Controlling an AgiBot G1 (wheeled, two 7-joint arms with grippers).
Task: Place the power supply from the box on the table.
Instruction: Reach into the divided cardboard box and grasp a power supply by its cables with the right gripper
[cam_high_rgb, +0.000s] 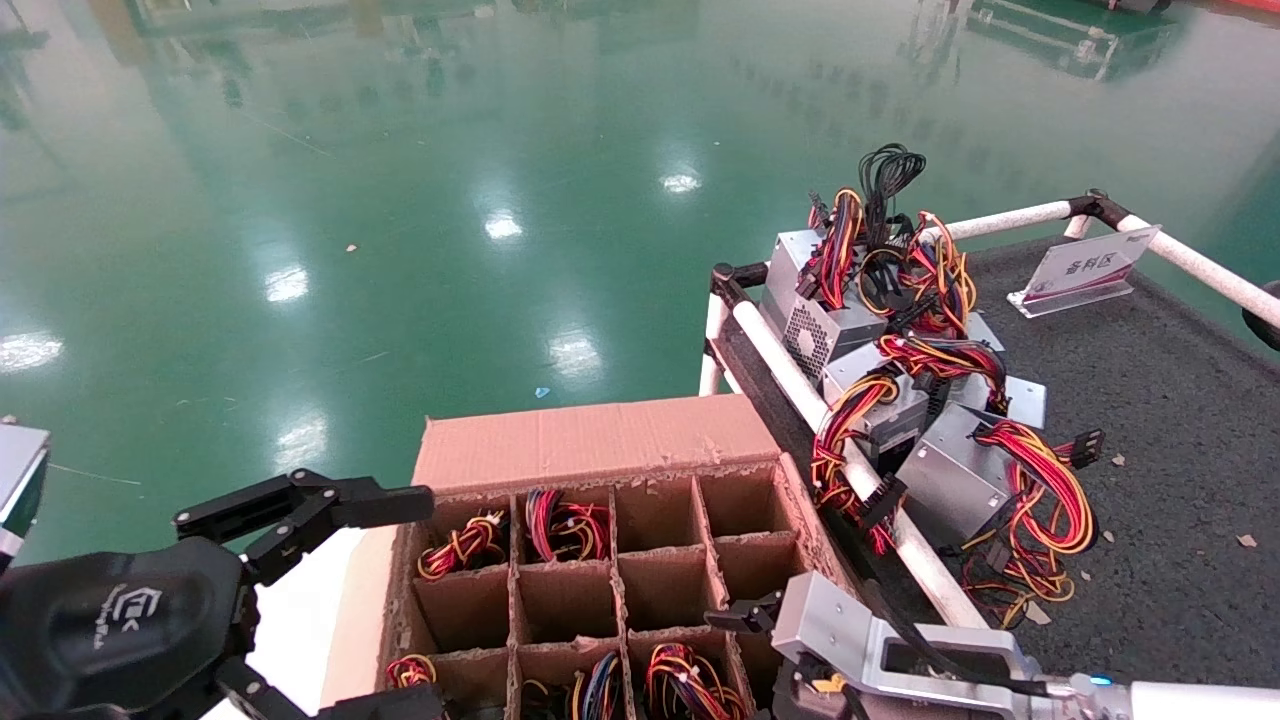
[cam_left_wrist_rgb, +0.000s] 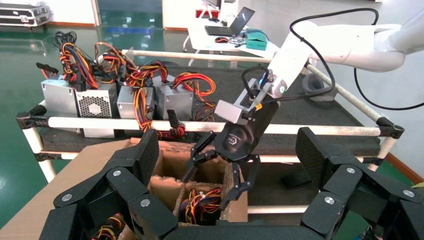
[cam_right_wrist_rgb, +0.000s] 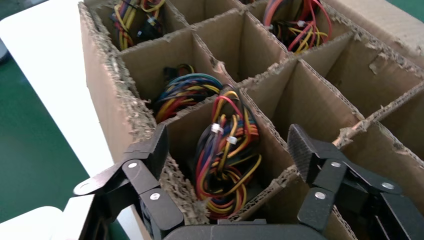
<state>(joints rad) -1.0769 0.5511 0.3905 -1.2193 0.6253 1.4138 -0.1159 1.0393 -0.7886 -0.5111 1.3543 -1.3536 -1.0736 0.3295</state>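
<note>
Glossy green floor fills the far half of the head view, and at about six o'clock on it sits the large brown cardboard box (cam_high_rgb: 600, 560), its ragged dividers making a grid of square cells. Several cells hold red, yellow and black wire bundles (cam_high_rgb: 565, 522); the metal bodies beneath them are hidden. At three o'clock stands the wide dark grey table (cam_high_rgb: 1180, 450) rimmed by white tube rails (cam_high_rgb: 790, 375), and along its near-left edge lies a heap of silver metal units (cam_high_rgb: 950, 485) tangled in their own coloured wires. The right gripper (cam_right_wrist_rgb: 227, 145) hangs just over the box's near row, at roughly five o'clock, its black fingers (cam_right_wrist_rgb: 150, 150) spread wide on either side of one cell. In that cell lies the power supply's red-yellow-black wire bundle (cam_right_wrist_rgb: 225, 155) (only the wiring shows, not the casing), and neither finger touches it. The left gripper (cam_high_rgb: 330, 600) hovers at eight o'clock beside the box's left wall, its jaws likewise spread apart and holding nothing. A white tilted sign (cam_high_rgb: 1085, 268) stands at two o'clock on the table.
</note>
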